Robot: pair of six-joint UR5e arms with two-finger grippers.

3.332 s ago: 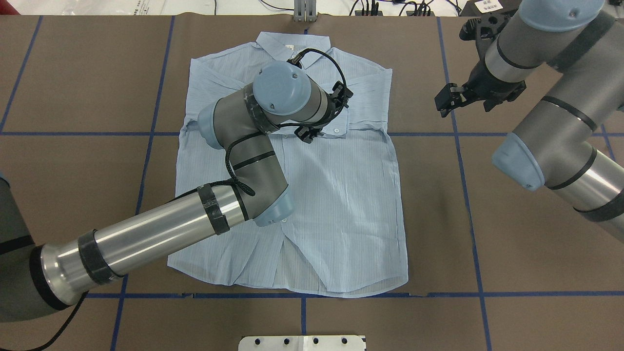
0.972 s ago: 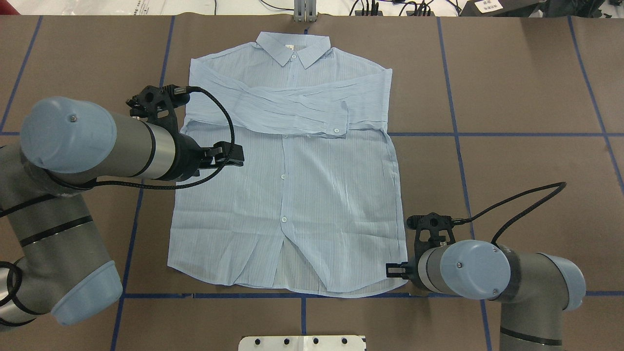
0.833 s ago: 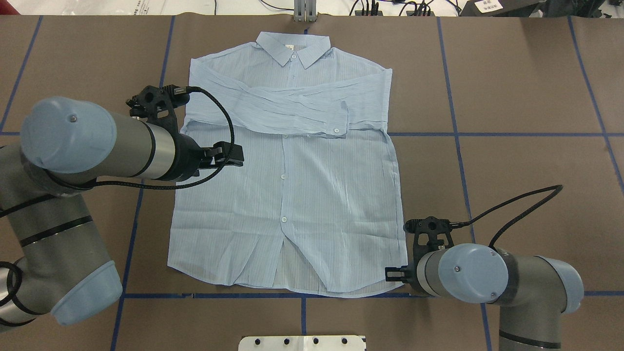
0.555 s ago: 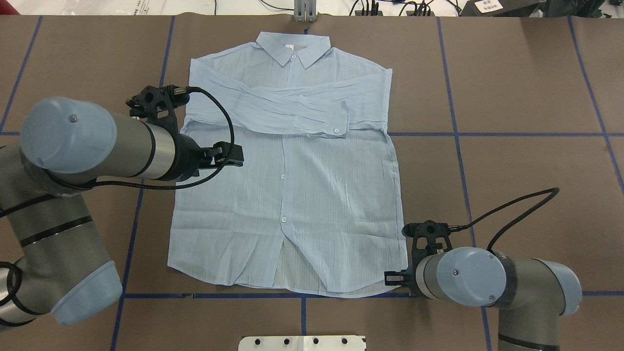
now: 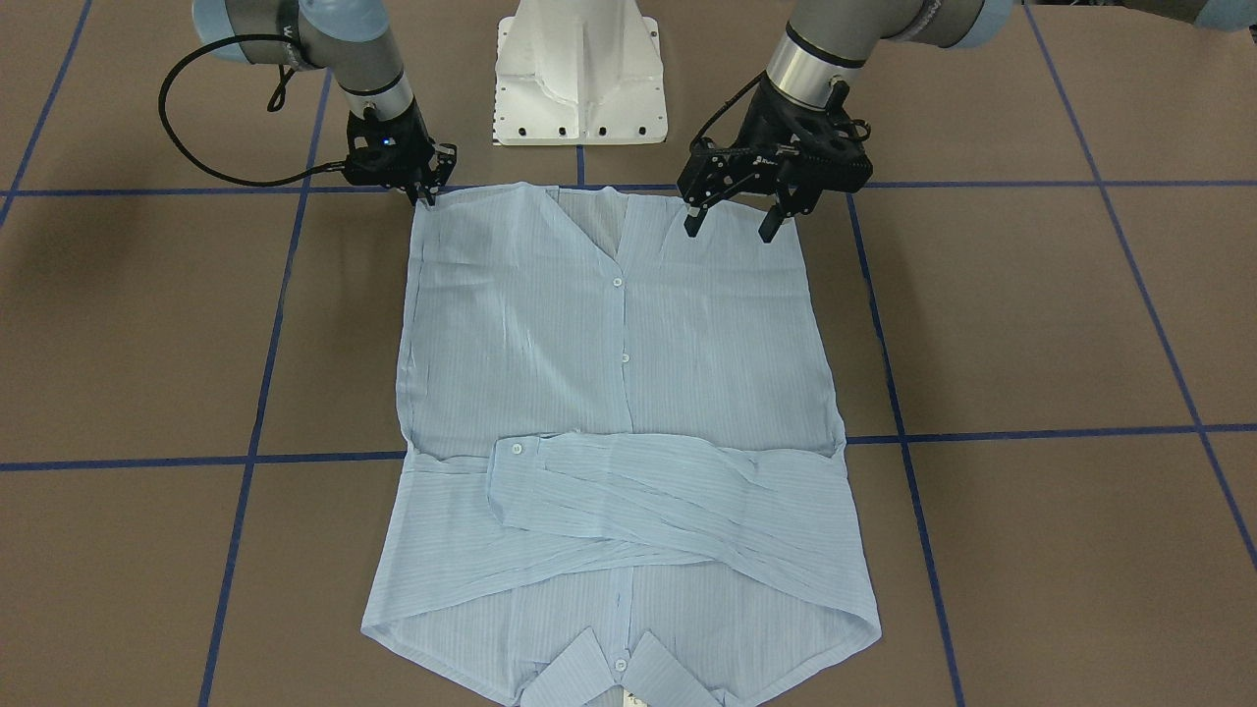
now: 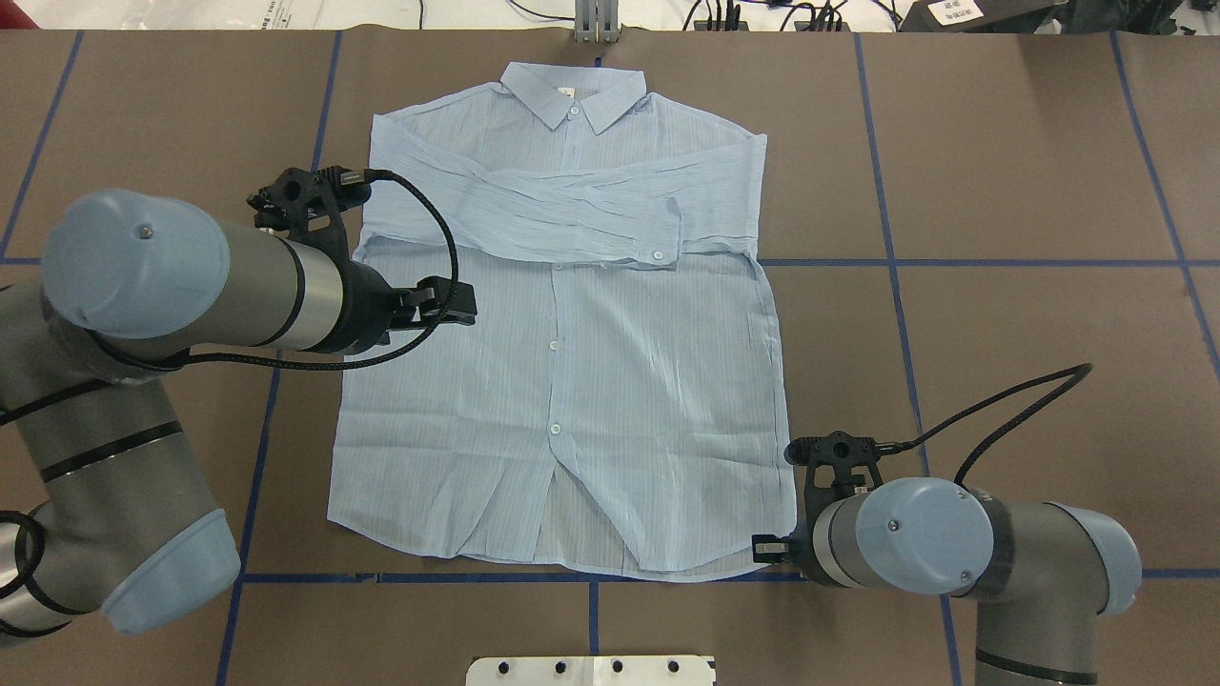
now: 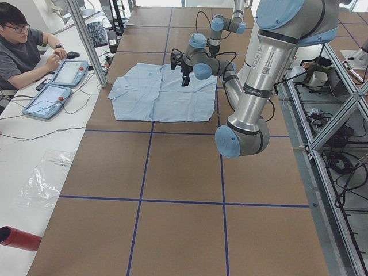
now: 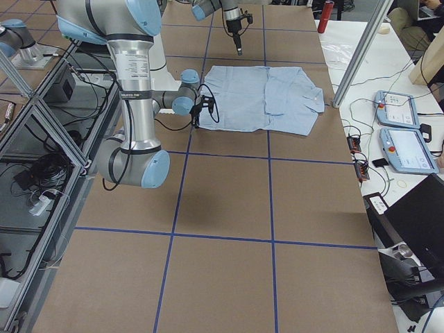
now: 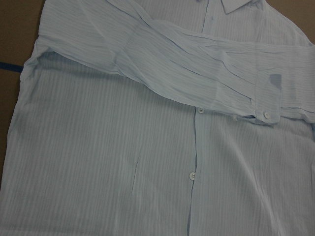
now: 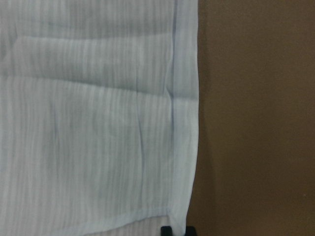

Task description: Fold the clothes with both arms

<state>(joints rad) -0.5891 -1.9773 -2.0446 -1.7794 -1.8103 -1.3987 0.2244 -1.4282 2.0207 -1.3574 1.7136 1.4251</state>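
The light-blue shirt (image 6: 610, 381) lies flat and face up on the brown table, collar at the far side, both sleeves folded across the chest. It also shows in the front view (image 5: 619, 373). My left gripper (image 6: 465, 303) is open and empty; the front view (image 5: 728, 228) shows it raised above the cloth. The left wrist view looks down on the shirt's folded sleeves and button placket (image 9: 147, 147). My right gripper (image 6: 765, 546) is low at the shirt's near right hem corner (image 10: 179, 209), its fingers (image 5: 424, 194) together on that corner.
The white pedestal base (image 5: 579, 69) stands just in front of the shirt's hem. Blue tape lines (image 6: 896, 262) cross the brown table. In the left side view an operator (image 7: 23, 40) sits at a white desk with two tablets (image 7: 57, 80).
The left arm has pulled back from over the chest to the shirt's left side and now holds still. The right arm came in from the far right and has settled onto the hem corner.
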